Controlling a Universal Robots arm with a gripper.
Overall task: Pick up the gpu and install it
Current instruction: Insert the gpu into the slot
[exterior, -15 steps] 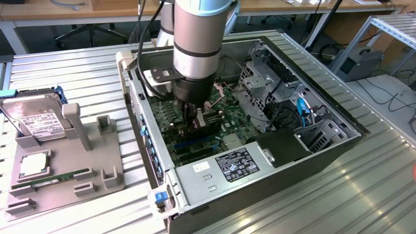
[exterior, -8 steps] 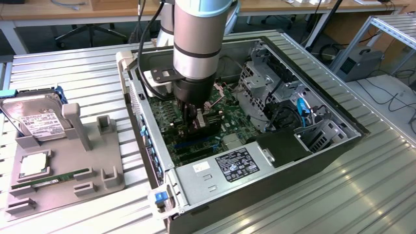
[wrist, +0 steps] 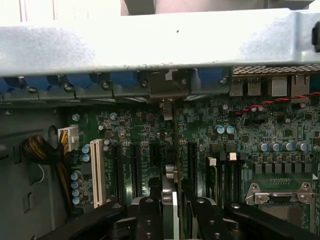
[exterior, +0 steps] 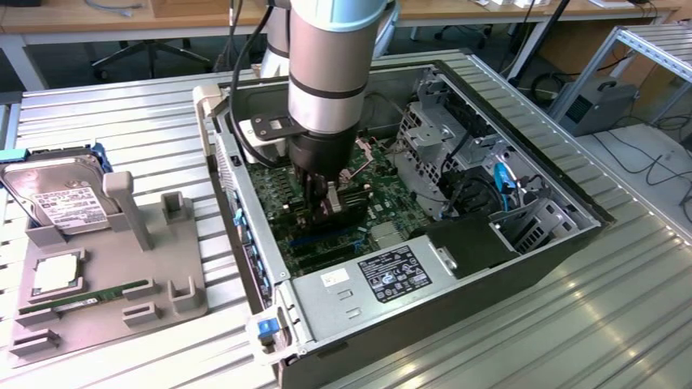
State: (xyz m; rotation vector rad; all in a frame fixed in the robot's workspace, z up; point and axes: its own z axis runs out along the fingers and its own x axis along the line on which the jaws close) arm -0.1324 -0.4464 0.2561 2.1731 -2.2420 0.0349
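Reaching down into the open computer case (exterior: 540, 243), the arm places the end effector (exterior: 321, 198) just above the motherboard (exterior: 324, 235), closed on the gpu (exterior: 337, 203). The card stands on edge between the fingers (wrist: 150, 215), thin and upright. In the wrist view the gpu (wrist: 169, 195) runs edge-on away from the camera, in line with the black expansion slots (wrist: 135, 170), and its silver bracket end (wrist: 166, 107) reaches toward the rear wall of the case (wrist: 160, 45). Whether the card edge has entered a slot cannot be told.

Clearances:
- Toward the exterior view's left, the case rear wall with its blue slot latches (wrist: 80, 80) stands near the arm; room there is narrow.
- Toward the exterior view's right, the drive cage (exterior: 433, 138) and black cables (exterior: 476, 194) take up the far side of the case.
- Toward the near corner of the case, the power supply (exterior: 368, 284) closes off the bay.
- A white slot (wrist: 96, 172) lies beside the black slots, near a bundle of yellow wires (wrist: 60, 165).

On the table (exterior: 627, 308), near its left edge in the exterior view, a grey parts holder (exterior: 141, 275) carries a hard drive (exterior: 54, 198) and a green memory stick (exterior: 92, 292), well apart from the case.
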